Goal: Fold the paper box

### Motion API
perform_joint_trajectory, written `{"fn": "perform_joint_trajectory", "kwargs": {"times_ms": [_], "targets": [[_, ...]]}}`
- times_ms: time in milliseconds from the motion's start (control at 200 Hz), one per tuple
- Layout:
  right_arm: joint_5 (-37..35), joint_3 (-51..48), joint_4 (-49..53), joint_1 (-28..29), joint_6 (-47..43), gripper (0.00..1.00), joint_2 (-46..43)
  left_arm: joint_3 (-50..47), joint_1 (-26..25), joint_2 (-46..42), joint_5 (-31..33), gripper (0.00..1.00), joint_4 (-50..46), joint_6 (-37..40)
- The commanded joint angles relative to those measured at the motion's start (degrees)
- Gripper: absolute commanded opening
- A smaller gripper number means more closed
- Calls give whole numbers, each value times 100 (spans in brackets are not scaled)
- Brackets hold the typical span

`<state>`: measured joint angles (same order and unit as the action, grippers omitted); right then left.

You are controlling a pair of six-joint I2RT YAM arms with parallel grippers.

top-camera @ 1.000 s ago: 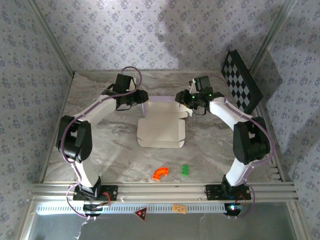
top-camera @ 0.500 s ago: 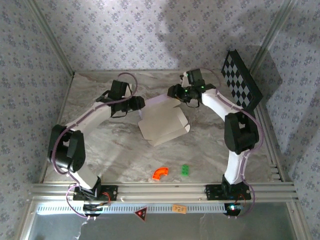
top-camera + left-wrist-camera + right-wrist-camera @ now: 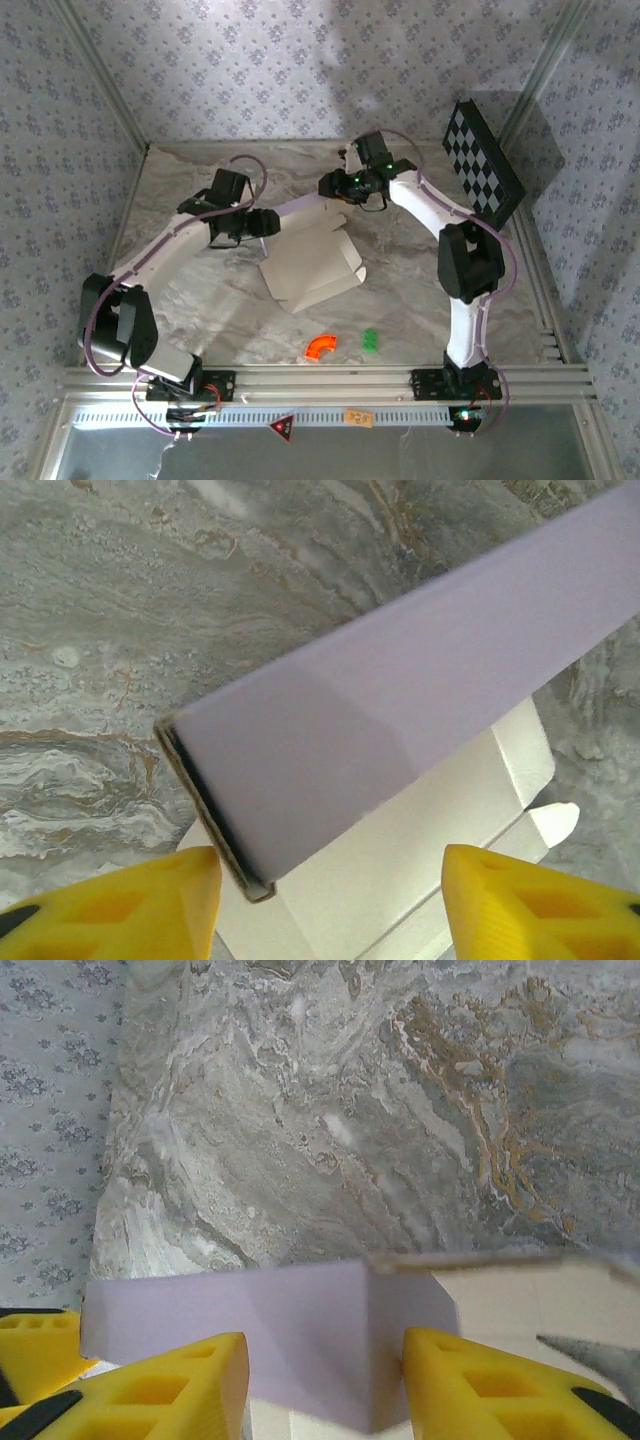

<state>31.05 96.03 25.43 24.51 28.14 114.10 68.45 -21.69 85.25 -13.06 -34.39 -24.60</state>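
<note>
In the overhead view, a silver aluminium rail (image 3: 330, 380) crosses the bottom of the frame. Just above it, right of centre, a small orange curved plastic piece (image 3: 321, 346) and a smaller green plastic block (image 3: 370, 340) lie near each other on the grey marble-patterned tabletop (image 3: 210, 310).

Above them, at mid-frame, lies the paper box (image 3: 310, 262), a thin off-white cardboard sheet with flaps, flat on the marble and turned at a slant. From its upper edge a long pale lilac panel stands up and runs toward the upper right.

The left gripper (image 3: 264, 222) sits at the panel's left end. In the left wrist view its yellow fingers (image 3: 110, 900) stand wide apart at the two bottom corners, with the panel's open end between them, close to the left one and clear of the right: the jaws are open.

The right gripper (image 3: 329, 186) is at the panel's upper right end. In its wrist view the yellow fingers (image 3: 160, 1385) are parted, the lilac face showing across the gap, unpinched.

A black-and-white checkered board (image 3: 483, 160) leans at the upper right, against the patterned wall (image 3: 250, 70).
</note>
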Motion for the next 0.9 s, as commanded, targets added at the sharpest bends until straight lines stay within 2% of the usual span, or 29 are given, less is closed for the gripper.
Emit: {"fn": "perform_joint_trajectory", "kwargs": {"times_ms": [0,300,475,700,895], "targets": [[194,370,295,-9,-137,47,248,826,16,166,-227,66,-410,1129],[-60,312,625,-59,-269,47,-102,2654,16,1348,-607,80,-1646,3728],[-242,43,761,-163,-335,48,-571,3548,14,2247,-1228,80,-2466,4697],[-617,-713,685,-356,-327,48,-1402,3906,34,2855,-1558,80,-2720,5012],[-774,-1392,489,-487,-266,48,-1965,3856,34,2896,-1668,66,-2732,4796]]}}
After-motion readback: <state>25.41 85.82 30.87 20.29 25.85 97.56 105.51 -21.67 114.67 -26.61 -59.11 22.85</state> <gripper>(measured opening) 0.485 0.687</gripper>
